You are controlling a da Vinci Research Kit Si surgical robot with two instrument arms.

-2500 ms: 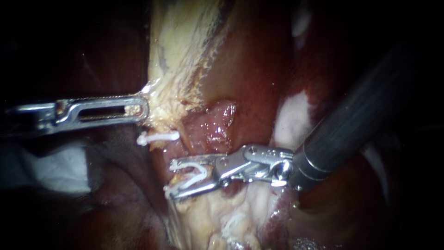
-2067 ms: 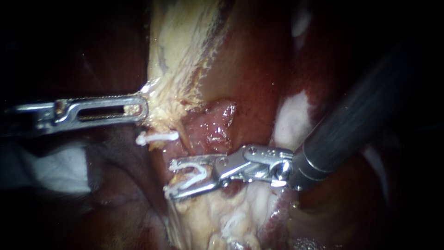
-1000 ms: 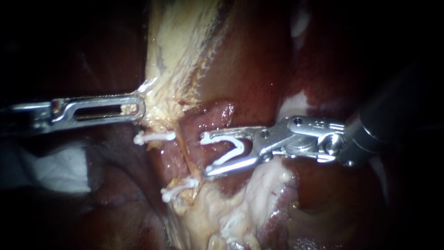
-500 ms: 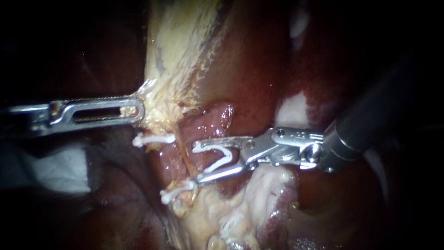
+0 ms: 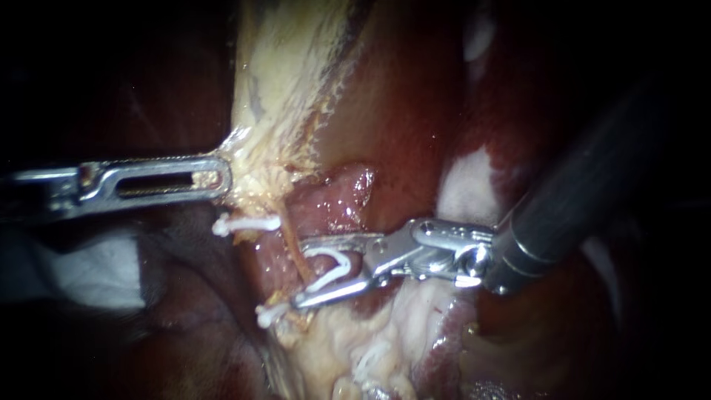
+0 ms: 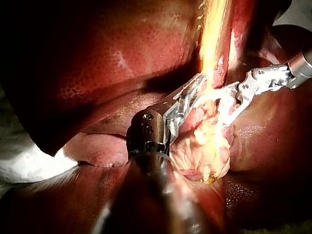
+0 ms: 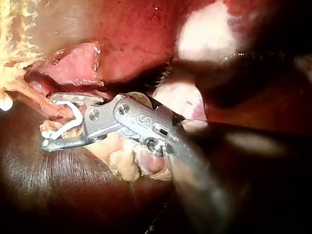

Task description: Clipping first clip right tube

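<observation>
We are holding a white clip (image 5: 342,257) open like a V, its mouth facing 9 o'clock, with the thin yellow tube (image 5: 295,252) crossing that mouth.

Lit centre, dark edges, right instrument (image 5: 300,272) glinting

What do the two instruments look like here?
Left instrument: bright silver metal, long flat jaws with a lengthwise slot, on a jointed silver wrist. Right instrument: thick dark grey shaft, ringed at its end, a silver wrist with round pins, slim silver jaws. No cables show.
</observation>
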